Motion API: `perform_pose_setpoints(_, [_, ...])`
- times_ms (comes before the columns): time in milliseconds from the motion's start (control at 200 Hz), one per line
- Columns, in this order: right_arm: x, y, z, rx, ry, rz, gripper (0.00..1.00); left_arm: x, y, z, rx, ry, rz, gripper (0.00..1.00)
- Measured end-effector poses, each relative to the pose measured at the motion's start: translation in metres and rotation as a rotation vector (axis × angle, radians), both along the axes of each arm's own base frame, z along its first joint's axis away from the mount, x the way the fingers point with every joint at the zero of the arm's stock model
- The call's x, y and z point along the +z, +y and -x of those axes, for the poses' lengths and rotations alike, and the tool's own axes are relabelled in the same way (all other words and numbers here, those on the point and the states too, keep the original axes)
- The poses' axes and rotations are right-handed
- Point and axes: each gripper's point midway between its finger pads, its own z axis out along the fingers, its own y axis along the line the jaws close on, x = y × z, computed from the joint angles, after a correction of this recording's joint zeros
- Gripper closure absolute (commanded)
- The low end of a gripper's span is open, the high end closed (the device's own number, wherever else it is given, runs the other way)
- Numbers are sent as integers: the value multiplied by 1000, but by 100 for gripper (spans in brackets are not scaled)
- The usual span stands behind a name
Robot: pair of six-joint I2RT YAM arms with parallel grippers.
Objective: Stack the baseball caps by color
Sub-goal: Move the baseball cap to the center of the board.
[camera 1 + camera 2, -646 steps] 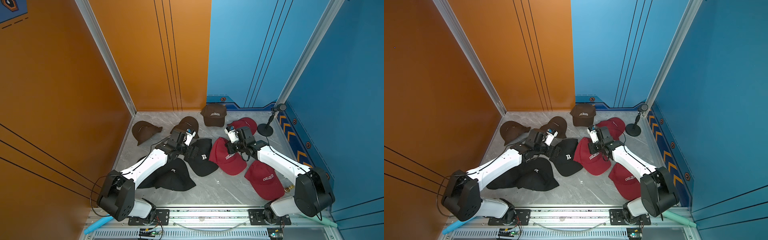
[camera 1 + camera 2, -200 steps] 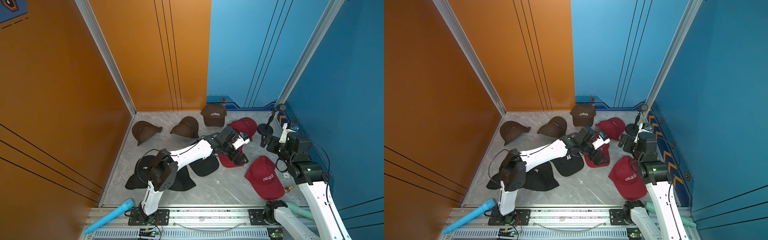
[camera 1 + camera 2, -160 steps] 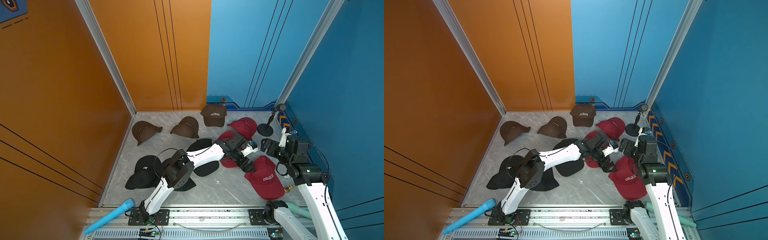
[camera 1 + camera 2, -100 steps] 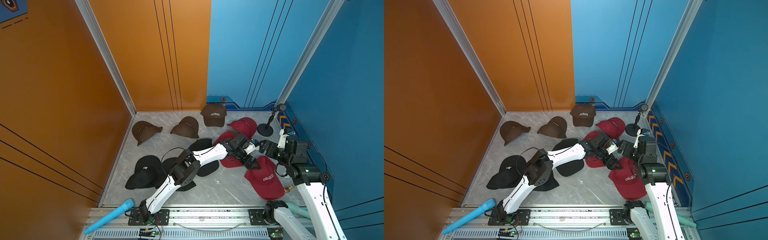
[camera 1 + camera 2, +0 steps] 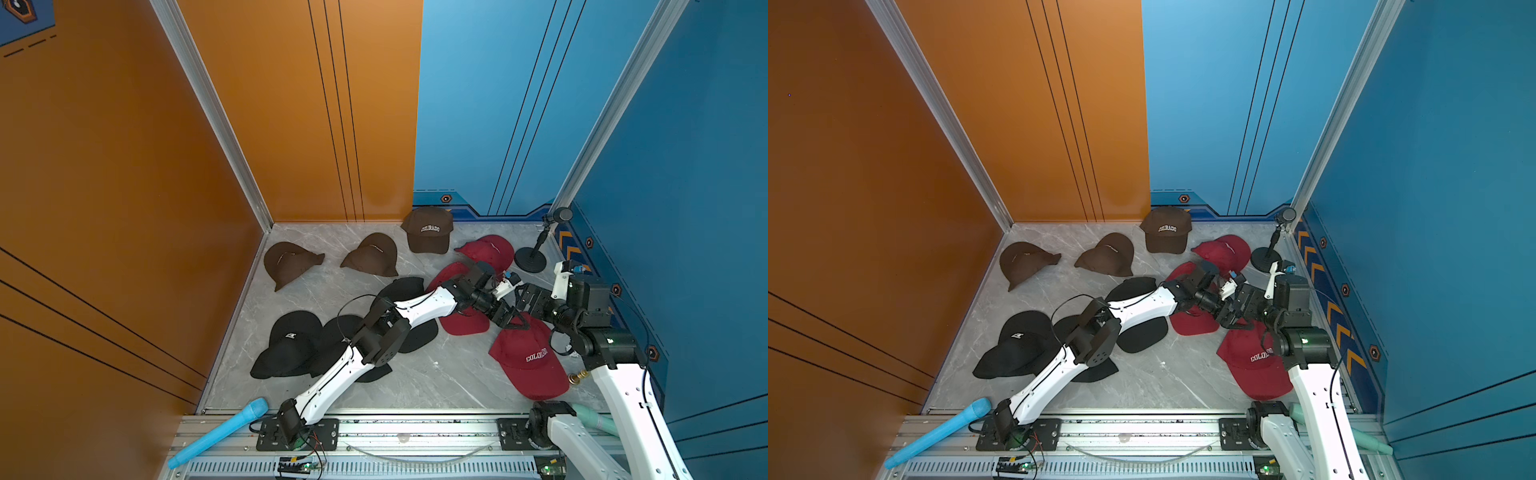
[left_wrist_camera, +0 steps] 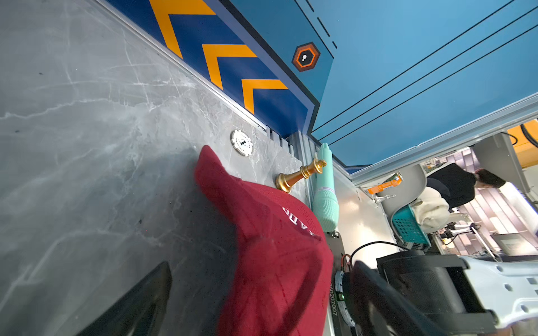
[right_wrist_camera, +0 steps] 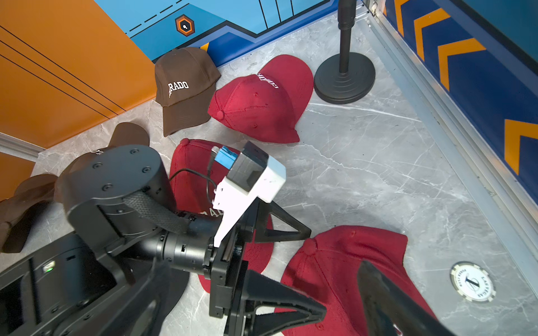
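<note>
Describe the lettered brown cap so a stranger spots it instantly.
Look at the back wall, where orange panel meets blue. At its foot sits the brown COLORADO cap. Unlike the two slumped brown caps beside it, it stands upright with white lettering facing forward.

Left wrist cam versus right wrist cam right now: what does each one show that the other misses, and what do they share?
Only the left wrist view: a gold chess piece and a mint-green cylinder beside it, near the table edge. Only the right wrist view: the brown COLORADO cap, the far red cap, the microphone stand, and the left gripper with its jaws open. Both: the near red cap and the poker chip.
</note>
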Motion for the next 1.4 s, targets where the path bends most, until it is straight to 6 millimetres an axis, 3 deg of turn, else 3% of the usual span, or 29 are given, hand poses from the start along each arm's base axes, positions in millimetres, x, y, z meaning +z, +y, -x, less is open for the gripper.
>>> perform_pose_setpoints(130, [0,0,0,-1,0,-1,0,2,1,-3,4,25,5,41])
perform_pose_setpoints(255, [-3,0,0,0,5,-5,0,3,4,-10,13,31,18,80])
perform_pose_setpoints(340, [-6,0,1,2,14,-7,0,-1,10,-18,26,35,13,100])
perform_pose_setpoints(581, [-17,4,3,18,37,-22,0,-1,41,-55,90,64,-2,100])
perform_pose_setpoints(766, [-31,7,4,22,66,-49,0,18,65,-80,112,20,-12,100])
perform_pose_setpoints(886, [-41,9,4,22,79,-65,0,35,70,-83,95,-6,-17,100])
perform_pose_setpoints(1006, [-54,12,3,30,96,-79,0,47,67,-77,60,-33,2,33])
perform_pose_setpoints(1081, [-62,12,0,28,115,-86,0,41,67,-72,49,-26,-13,7])
perform_pose_setpoints(1137, [-67,12,-2,28,124,-86,0,34,69,-70,45,-20,-29,0])
perform_pose_setpoints(1292, [-70,12,-11,28,127,-86,0,10,83,-64,62,5,-111,3])
perform_pose_setpoints(1402, [-71,13,-16,35,121,-84,3,17,103,-69,116,-16,-159,2])
